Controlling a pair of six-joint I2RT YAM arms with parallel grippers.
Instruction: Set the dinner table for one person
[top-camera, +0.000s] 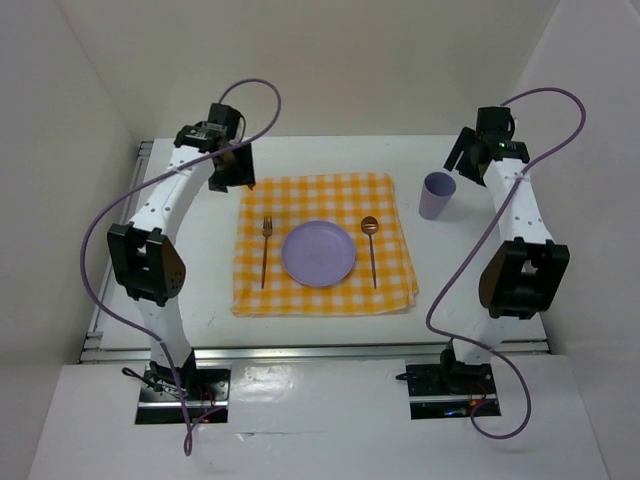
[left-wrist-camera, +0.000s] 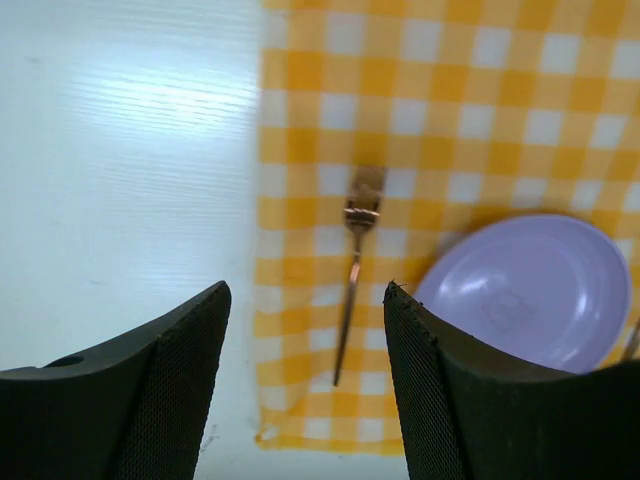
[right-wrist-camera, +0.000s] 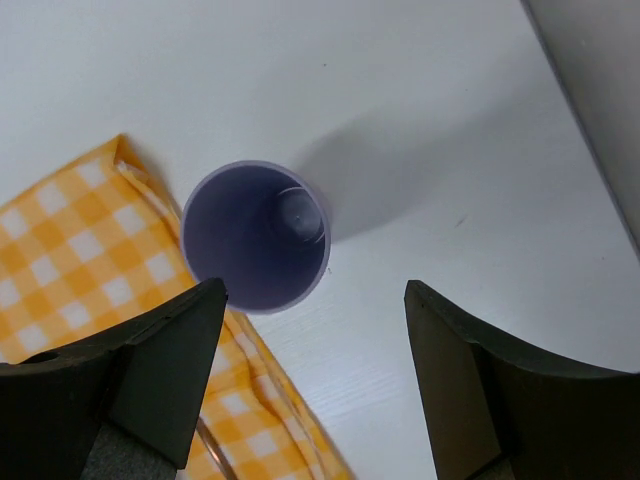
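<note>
The dinner table (top-camera: 320, 160) is a plain white rectangular top with thin metal rails along its edges, shut in by white walls on the left, the right and the far side. It fills the middle of the overhead view, and my two bases are bolted at its near edge. A yellow-and-white checked cloth (top-camera: 300, 200) lies flat on the middle of it. A lilac plate (top-camera: 319, 253) sits at the cloth's centre, with a fork (top-camera: 265, 250) to its left and a spoon (top-camera: 371, 250) to its right, both lying on the cloth apart from the plate. A lilac cup (top-camera: 436, 194) stands upright on the bare white surface just beside the cloth's far right corner. My left arm arches over the cloth's far left corner. My left gripper (left-wrist-camera: 305, 300) points down with its jaws parted and nothing between them. My right arm rises at the far right. My right gripper (right-wrist-camera: 315, 290) hangs above the cup with its jaws spread wide and empty, looking into the cup's mouth.
</note>
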